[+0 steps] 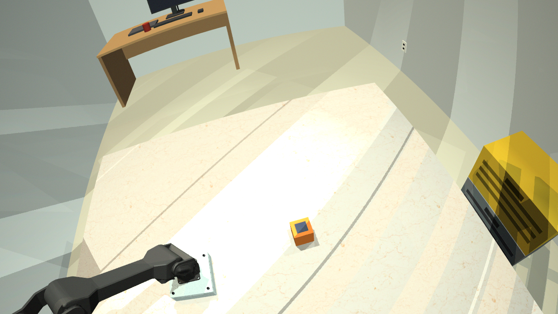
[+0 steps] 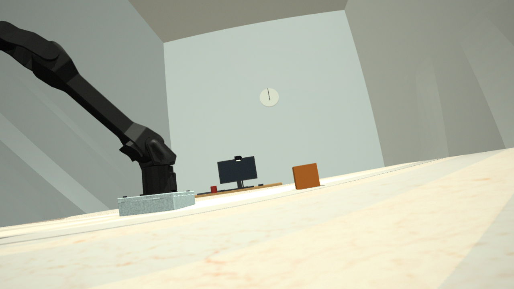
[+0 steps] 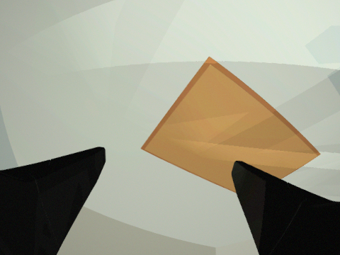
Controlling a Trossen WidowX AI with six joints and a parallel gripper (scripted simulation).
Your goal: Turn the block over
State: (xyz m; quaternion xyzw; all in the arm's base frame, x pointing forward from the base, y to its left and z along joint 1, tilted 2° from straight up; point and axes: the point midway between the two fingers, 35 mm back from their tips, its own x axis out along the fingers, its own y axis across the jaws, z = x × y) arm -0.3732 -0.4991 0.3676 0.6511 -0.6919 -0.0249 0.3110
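Block: the orange block (image 1: 301,231) (image 2: 306,176) sits flat on the pale, veined table (image 1: 241,156) (image 2: 251,244), well apart from the base plate, toward the right in the top view.
Marked side: up. Yellow top face carries a dark blue-grey square; turn not done.
Block sides: plain orange where visible; exterior view shows one broad side, no mark on it.
Gripper (image 3: 169,161): wide, nothing held. Two black fingers stand well apart in the wrist view; top and exterior views cut it off.
Wrist view backdrop: tan-orange panel (image 3: 216,120), corner up, partly behind the finger at picture right. Pale surfaces around it; what the panel belongs to, cannot tell.
Arm (image 1: 124,275) (image 2: 100,104): black, rising from its base and leaning away from the block, out past the picture's left edge in both outside views.
Base plate (image 1: 205,291) (image 2: 143,206): pale blue-grey, speckled, dark fasteners near its corners.
Desk (image 1: 175,37) (image 2: 269,186): wooden, beyond the table; bears a monitor (image 1: 167,4) (image 2: 237,169), a keyboard (image 1: 172,19) and a red cup (image 1: 146,26) (image 2: 213,189).
Far wall: round pale clock (image 2: 269,97), dark hand pointing nearly straight up.
Right of table, top view: yellow cabinet (image 1: 518,148) with dark slots; wall outlet (image 1: 403,46) farther back.
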